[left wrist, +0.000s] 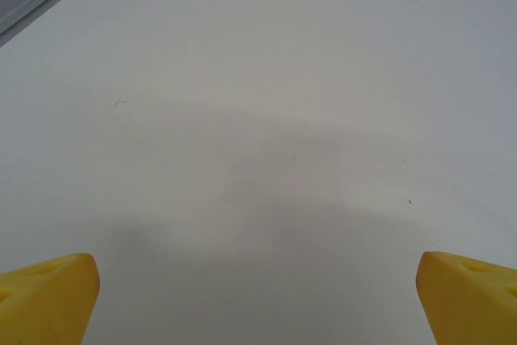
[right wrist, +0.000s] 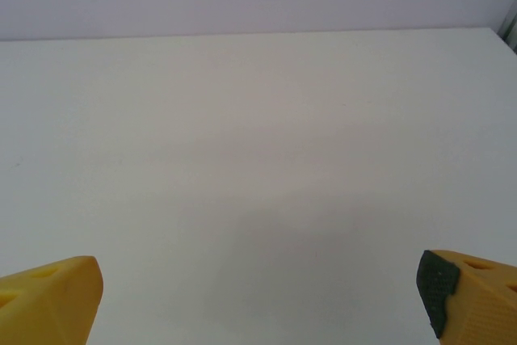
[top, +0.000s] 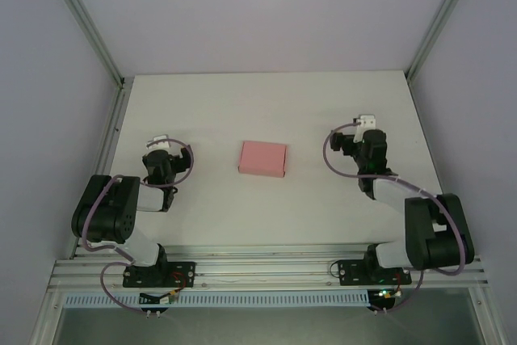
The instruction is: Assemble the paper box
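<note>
The paper box (top: 263, 158) lies low on the surface (top: 242, 103), midway between the left jaws and the right jaws and well apart from both. Both stand wide open, holding nothing. Probably best: bring each in low from its own side, one pinning, one folding.

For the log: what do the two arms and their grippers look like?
The left arm and right arm have black joint housings and white links, with mauve cables looping alongside. Fingers are yellow wedges; one on the right gripper carries a dark textured pad.
</note>
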Robot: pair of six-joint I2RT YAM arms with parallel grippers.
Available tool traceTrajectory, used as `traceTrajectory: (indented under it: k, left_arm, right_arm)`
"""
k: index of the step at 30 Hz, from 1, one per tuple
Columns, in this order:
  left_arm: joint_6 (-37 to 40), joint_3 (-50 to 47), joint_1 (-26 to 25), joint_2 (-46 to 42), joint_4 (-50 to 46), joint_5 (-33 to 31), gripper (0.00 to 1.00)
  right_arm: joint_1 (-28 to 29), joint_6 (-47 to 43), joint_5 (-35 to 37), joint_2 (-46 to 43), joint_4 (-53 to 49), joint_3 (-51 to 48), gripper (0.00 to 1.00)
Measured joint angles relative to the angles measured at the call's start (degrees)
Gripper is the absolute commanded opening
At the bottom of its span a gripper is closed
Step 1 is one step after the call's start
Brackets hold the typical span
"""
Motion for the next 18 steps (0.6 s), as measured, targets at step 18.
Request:
traceTrajectory:
  k: [18]
  left_arm:
    - [0.9,1.1,0.0,0.1,-0.4,3.0,1.0]
  right_arm:
    - [-5.5,6.0,-4.2,12.1,17.8,-5.8,1.0]
